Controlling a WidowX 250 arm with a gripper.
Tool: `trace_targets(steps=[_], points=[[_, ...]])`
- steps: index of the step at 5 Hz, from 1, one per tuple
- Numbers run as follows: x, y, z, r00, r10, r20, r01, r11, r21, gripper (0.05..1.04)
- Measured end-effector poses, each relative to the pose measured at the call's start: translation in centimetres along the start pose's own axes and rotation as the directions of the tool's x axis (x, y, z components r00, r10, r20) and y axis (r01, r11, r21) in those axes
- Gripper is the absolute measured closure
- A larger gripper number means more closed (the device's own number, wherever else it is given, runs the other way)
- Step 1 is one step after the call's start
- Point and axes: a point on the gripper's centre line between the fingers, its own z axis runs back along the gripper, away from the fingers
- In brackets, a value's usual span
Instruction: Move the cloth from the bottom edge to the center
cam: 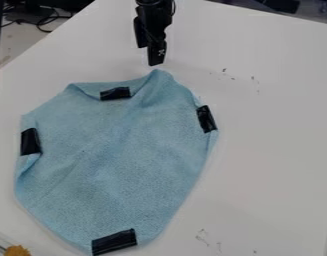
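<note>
The black gripper (152,54) hangs near the top of the view, left of centre, just above the upper tip of the cloth and apart from it. A light blue cloth (119,155) lies spread on the white table, covering much of the left and middle, its lower end close to the bottom edge. Pieces of black tape sit on its top, left, right and bottom edges. The cloth's top edge is slightly raised in folds around a peak under the gripper.
The white table (279,150) extends to the right, with small dark marks at upper right and near the bottom. An orange-brown object (17,251) is at the bottom left corner. Dark cables (42,21) lie beyond the table's edge at the upper left.
</note>
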Motion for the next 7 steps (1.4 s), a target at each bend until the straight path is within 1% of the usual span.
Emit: trace_targets(steps=[1,2,3,4,5,6,7], points=[[-0.4,-0.6,0.1,0.998,0.035,-0.046,-0.036,0.999,-0.019,0.083],[0.1,-2.8,1.6,0.975,0.181,-0.132,-0.187,0.982,-0.036,0.083],[0.8,-4.5,5.9,0.936,0.324,-0.140,-0.325,0.946,0.013,0.083],[0.2,-6.8,9.2,0.893,0.442,-0.091,-0.438,0.897,0.062,0.083],[-1.4,-10.2,10.9,0.850,0.525,-0.046,-0.522,0.850,0.064,0.083],[-3.1,-13.1,11.4,0.827,0.561,-0.037,-0.558,0.828,0.062,0.083],[-4.0,-14.5,11.5,0.824,0.566,-0.029,-0.565,0.824,0.044,0.083]])
